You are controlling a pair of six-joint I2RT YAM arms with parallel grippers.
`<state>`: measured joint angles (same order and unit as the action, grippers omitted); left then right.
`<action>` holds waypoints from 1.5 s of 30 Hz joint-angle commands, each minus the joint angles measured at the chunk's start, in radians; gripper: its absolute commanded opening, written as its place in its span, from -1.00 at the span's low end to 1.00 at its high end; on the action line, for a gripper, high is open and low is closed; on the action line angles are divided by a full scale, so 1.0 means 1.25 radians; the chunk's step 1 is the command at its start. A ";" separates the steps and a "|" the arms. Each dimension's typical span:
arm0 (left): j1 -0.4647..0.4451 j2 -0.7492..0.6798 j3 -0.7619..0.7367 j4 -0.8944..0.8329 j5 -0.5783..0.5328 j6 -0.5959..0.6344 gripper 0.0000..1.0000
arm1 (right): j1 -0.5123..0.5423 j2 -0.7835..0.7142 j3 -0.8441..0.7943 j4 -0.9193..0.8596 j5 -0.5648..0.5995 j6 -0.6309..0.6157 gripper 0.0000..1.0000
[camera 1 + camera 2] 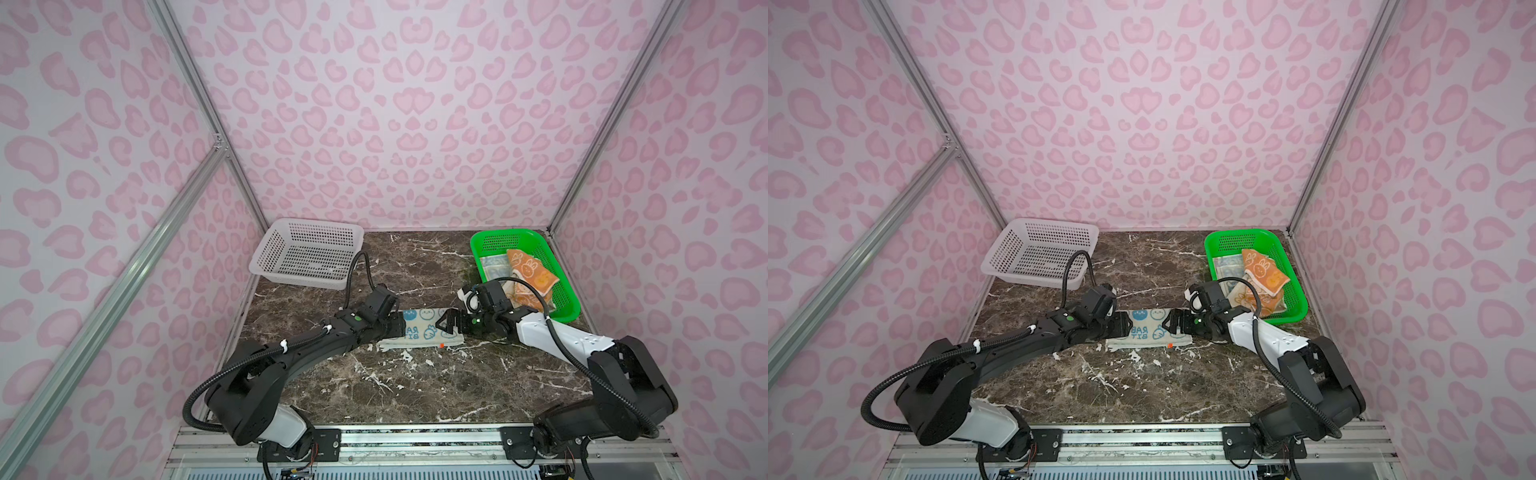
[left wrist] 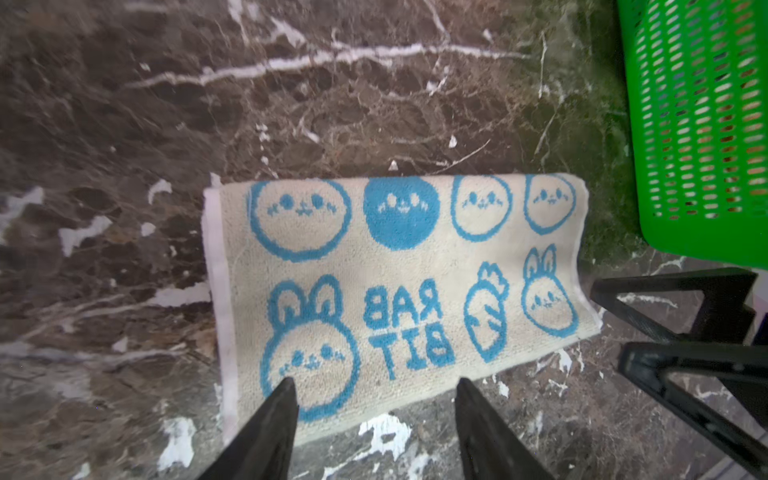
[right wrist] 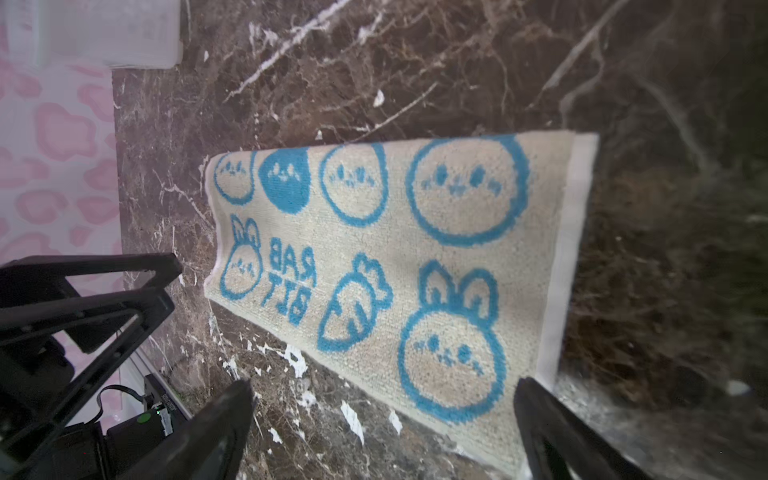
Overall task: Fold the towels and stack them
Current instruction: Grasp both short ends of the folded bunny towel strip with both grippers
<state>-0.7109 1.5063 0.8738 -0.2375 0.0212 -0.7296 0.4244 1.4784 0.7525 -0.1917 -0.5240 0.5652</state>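
Observation:
A cream towel (image 1: pixel 419 330) (image 1: pixel 1148 330) printed with blue bunnies, a carrot and "RABBIT" lies folded into a long strip in the middle of the marble table. My left gripper (image 1: pixel 400 326) (image 2: pixel 376 384) hovers open over its left end, nothing between the fingers. At the towel's right end (image 3: pixel 395 270) my right gripper (image 1: pixel 444 325) (image 3: pixel 384 384) stands wide open and empty, straddling the near corner. More towels sit crumpled in the green basket (image 1: pixel 498 235): an orange bunny one (image 1: pixel 530 270) on top and a pale blue-and-cream one (image 1: pixel 492 268) beside it.
A white perforated basket (image 1: pixel 316 224) (image 1: pixel 1038 249) stands empty at the back left, flat on the table. The green basket (image 1: pixel 1233 235) (image 2: pixel 698 124) stands at the back right, close behind my right wrist. Pink patterned walls enclose the table on three sides.

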 commanded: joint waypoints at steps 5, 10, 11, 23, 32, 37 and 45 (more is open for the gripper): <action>-0.002 0.054 -0.037 0.045 0.058 -0.035 0.21 | 0.000 0.012 -0.028 0.026 0.013 -0.013 0.99; -0.002 0.103 -0.033 0.017 0.063 -0.020 0.20 | -0.002 0.013 -0.025 0.000 0.030 -0.031 0.99; -0.001 0.110 -0.021 -0.001 0.062 -0.007 0.19 | -0.002 0.011 -0.021 -0.008 0.030 -0.034 0.99; 0.048 0.074 0.128 -0.215 -0.060 0.090 0.26 | -0.009 -0.018 0.045 -0.106 0.079 -0.079 0.99; 0.052 0.174 0.184 -0.237 -0.043 0.110 0.21 | -0.005 0.029 0.053 -0.108 0.105 -0.102 0.99; 0.051 0.213 0.198 -0.261 -0.070 0.104 0.20 | 0.004 0.059 0.058 -0.101 0.112 -0.106 0.99; 0.049 0.259 0.208 -0.288 -0.083 0.101 0.17 | 0.016 0.073 0.043 -0.071 0.113 -0.091 0.99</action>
<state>-0.6479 1.8130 1.1183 -0.5697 -0.0750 -0.6025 0.4385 1.5616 0.8181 -0.3035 -0.3920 0.4454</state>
